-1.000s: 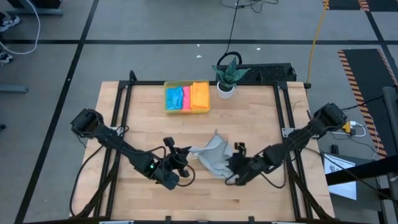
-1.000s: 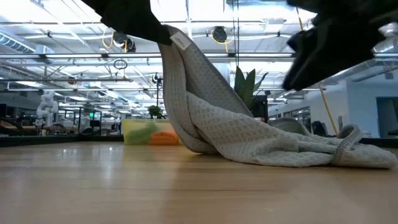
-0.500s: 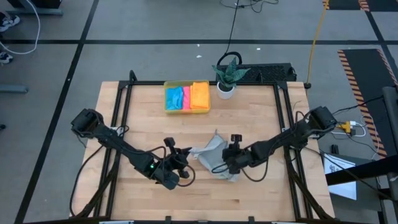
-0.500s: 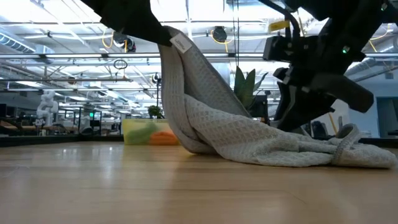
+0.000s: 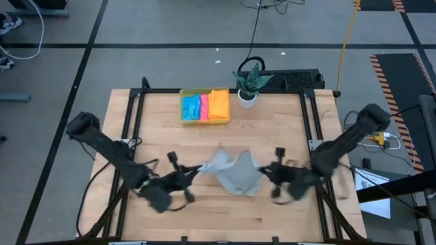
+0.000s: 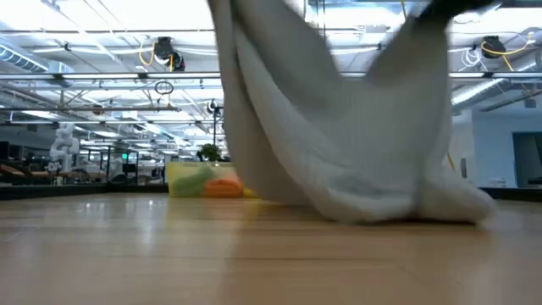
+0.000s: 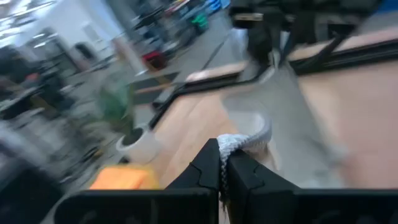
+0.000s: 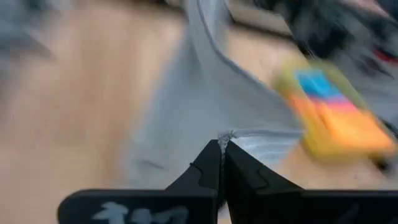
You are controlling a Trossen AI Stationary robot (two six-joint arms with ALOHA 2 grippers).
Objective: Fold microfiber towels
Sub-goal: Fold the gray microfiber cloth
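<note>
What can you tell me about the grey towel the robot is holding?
The light grey towel is a soft cloth with a waffle-like weave. It hangs between both arms: the left gripper is shut on one edge, the right gripper on another. Both held parts are lifted, while the sagging middle rests on the wooden table, near its centre.

Bright overhead ceiling lights, heavy motion blur in wrist views

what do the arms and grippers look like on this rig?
Both arms are dark, near-black, built of slim jointed links with a bulkier rounded joint at each outer end. Thin black cables loop alongside each. The left gripper and right gripper each end in two matte black wedge-shaped fingers tapering to a point. No markings are readable.
</note>
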